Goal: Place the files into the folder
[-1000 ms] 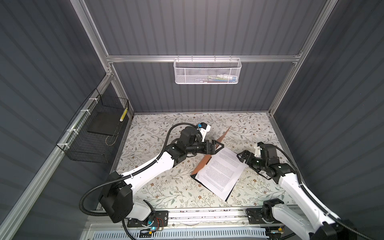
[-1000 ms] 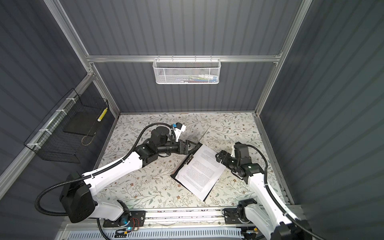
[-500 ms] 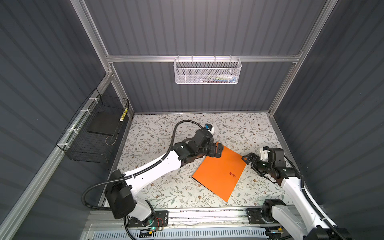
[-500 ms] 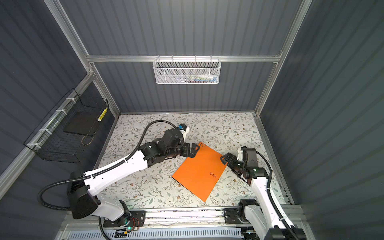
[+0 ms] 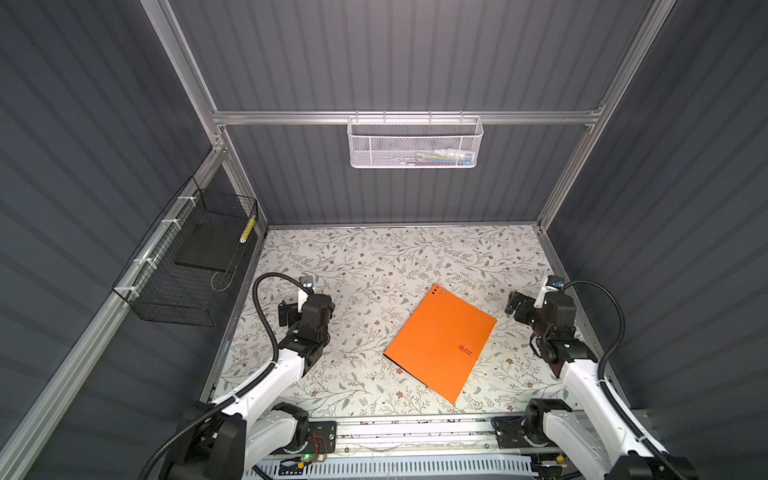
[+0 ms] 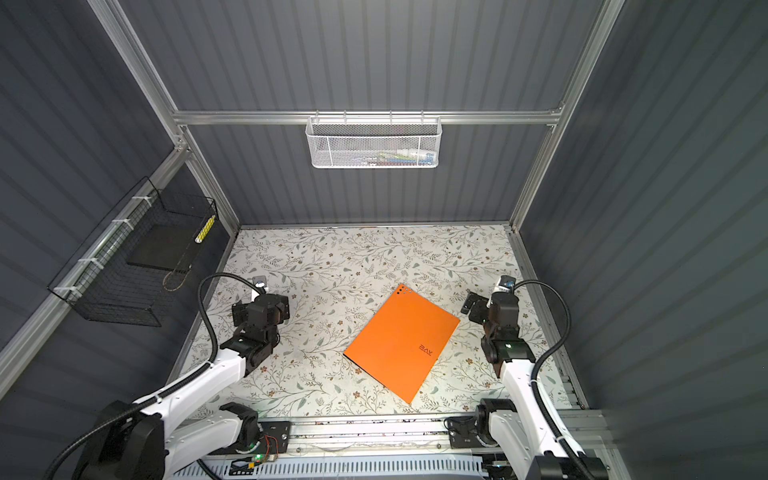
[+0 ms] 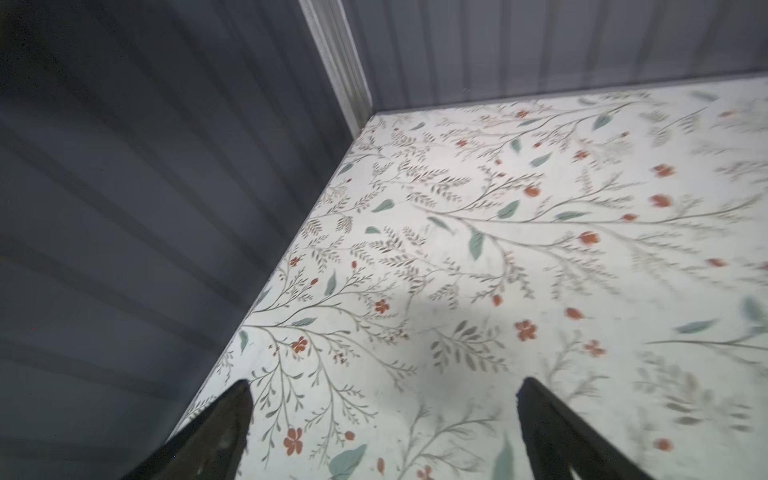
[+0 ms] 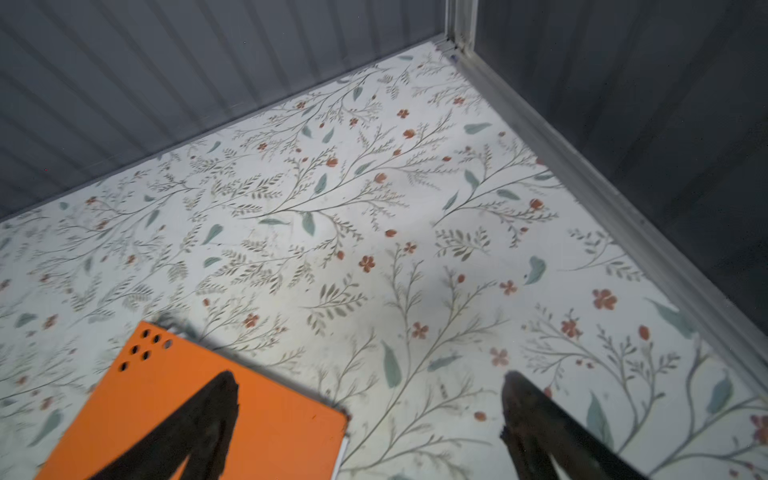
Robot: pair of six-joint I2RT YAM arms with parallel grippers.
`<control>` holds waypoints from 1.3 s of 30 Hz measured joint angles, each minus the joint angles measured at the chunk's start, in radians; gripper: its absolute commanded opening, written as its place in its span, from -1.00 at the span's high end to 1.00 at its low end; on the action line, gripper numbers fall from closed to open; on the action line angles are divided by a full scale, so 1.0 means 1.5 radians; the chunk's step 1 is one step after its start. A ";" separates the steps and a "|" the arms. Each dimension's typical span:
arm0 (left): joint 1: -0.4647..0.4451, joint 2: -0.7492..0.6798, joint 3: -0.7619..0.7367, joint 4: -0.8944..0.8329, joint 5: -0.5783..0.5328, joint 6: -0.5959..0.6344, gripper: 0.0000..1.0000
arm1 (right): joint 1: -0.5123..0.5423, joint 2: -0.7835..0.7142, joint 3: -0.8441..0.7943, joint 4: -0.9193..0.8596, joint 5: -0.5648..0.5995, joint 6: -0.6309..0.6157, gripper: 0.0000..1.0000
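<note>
The orange folder [image 5: 440,340] [image 6: 401,343] lies closed and flat on the floral table, right of the middle, with its dotted corner toward the back. The files are hidden inside it; only a thin white edge [image 8: 341,456] shows under the cover's corner in the right wrist view. My left gripper [image 5: 307,308] [image 7: 384,386] hangs open and empty near the left wall, well clear of the folder. To the right of the folder [image 8: 282,428] my right gripper [image 5: 517,306] [image 8: 369,378] is open with nothing in it, its fingers clear of the folder's right corner.
A white mesh basket [image 5: 415,143] hangs on the back wall. On the left wall is a black wire basket [image 5: 187,266]. The grey side walls stand close to both grippers.
A second ago the folder lay open with the files showing and the left gripper at its cover. The cover has since come down shut, and both arms have drawn back to the sides.
</note>
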 measured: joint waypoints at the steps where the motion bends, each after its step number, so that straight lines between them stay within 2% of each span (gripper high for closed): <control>1: 0.014 0.027 -0.019 0.049 0.001 0.013 -0.99 | -0.002 0.009 -0.035 0.055 0.010 -0.017 -0.98; 5: 0.035 0.153 -0.044 0.224 0.017 0.055 -1.00 | -0.010 0.123 -0.129 0.291 0.015 -0.073 -0.98; 10: 0.051 0.294 -0.039 0.410 0.082 0.078 -0.99 | -0.013 0.349 -0.109 0.516 -0.027 -0.100 -0.98; 13: 0.058 0.370 -0.045 0.510 0.117 0.090 -0.99 | -0.013 0.389 -0.081 0.540 -0.041 -0.106 -0.98; 17: 0.072 0.397 -0.071 0.595 0.161 0.096 -0.99 | -0.013 0.385 -0.047 0.562 -0.052 -0.112 -0.98; 25: 0.150 0.402 0.028 0.491 0.277 0.067 -0.99 | -0.013 0.387 -0.041 0.570 -0.072 -0.121 -0.98; 39: 0.158 0.400 0.031 0.445 0.312 0.052 -0.99 | -0.013 0.387 -0.041 0.570 -0.075 -0.123 -0.98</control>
